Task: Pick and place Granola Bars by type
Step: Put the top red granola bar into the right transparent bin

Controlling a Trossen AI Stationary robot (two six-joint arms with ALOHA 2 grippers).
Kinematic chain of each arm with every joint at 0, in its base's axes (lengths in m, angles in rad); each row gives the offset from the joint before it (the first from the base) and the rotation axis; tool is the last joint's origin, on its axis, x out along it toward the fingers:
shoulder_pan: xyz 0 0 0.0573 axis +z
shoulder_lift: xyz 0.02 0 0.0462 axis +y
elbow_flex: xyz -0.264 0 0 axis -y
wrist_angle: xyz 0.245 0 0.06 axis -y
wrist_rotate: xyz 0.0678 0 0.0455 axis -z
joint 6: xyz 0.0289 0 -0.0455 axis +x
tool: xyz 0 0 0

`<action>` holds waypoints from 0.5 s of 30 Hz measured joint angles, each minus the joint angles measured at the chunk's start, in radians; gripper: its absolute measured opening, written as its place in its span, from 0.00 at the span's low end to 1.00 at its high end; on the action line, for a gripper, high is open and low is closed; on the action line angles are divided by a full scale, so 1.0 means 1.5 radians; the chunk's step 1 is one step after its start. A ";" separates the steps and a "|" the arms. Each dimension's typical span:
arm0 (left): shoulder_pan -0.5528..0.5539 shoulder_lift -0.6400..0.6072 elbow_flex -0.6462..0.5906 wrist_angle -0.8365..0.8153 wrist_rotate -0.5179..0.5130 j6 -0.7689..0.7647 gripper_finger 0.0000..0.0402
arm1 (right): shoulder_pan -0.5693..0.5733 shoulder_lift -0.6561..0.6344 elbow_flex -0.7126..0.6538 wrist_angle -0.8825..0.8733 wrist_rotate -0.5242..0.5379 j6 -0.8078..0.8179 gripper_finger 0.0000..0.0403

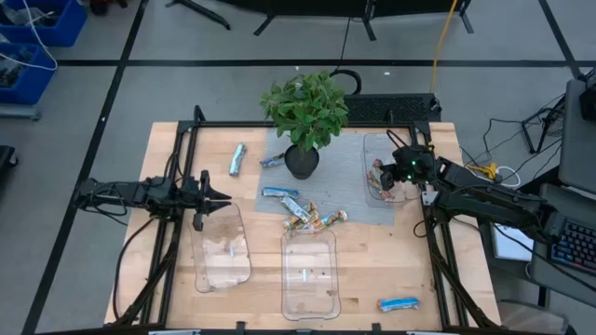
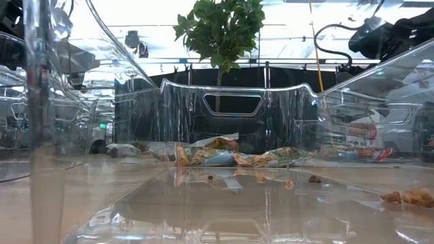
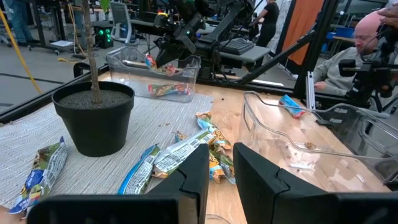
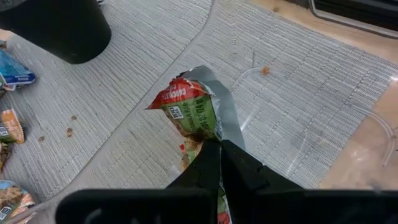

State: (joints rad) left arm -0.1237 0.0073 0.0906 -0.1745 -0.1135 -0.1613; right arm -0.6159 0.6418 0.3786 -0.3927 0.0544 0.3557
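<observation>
Pinched tight between the right gripper's [image 4: 219,149] fingers, a red-and-green granola bar [image 4: 196,112] hangs over the grey mat [image 4: 298,106], inside the clear tray's curved edge.

From above, that gripper [image 1: 402,173] sits over the right tray [image 1: 372,149], at the mat's right edge. More bars [image 1: 307,216] lie heaped beside the potted plant [image 1: 303,160]; one blue bar [image 1: 399,303] lies alone near the front right corner. The left gripper [image 1: 220,198] waits by the left tray [image 1: 222,270], bare wood around it.

Its wrist view shows the fingers [image 3: 189,174] slightly parted, holding nothing, bars [image 3: 180,152] just ahead
</observation>
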 joint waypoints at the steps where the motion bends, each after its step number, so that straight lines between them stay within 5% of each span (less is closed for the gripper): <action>1: 0.000 0.000 0.000 0.000 0.000 0.000 0.19 | 0.000 0.000 0.000 0.000 0.000 0.000 0.01; 15: 0.000 0.000 0.000 0.000 0.001 0.000 0.19 | 0.000 0.000 0.000 0.000 0.000 0.014 0.06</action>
State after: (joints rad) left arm -0.1234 0.0071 0.0906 -0.1749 -0.1127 -0.1612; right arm -0.6159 0.6418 0.3786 -0.3929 0.0544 0.3775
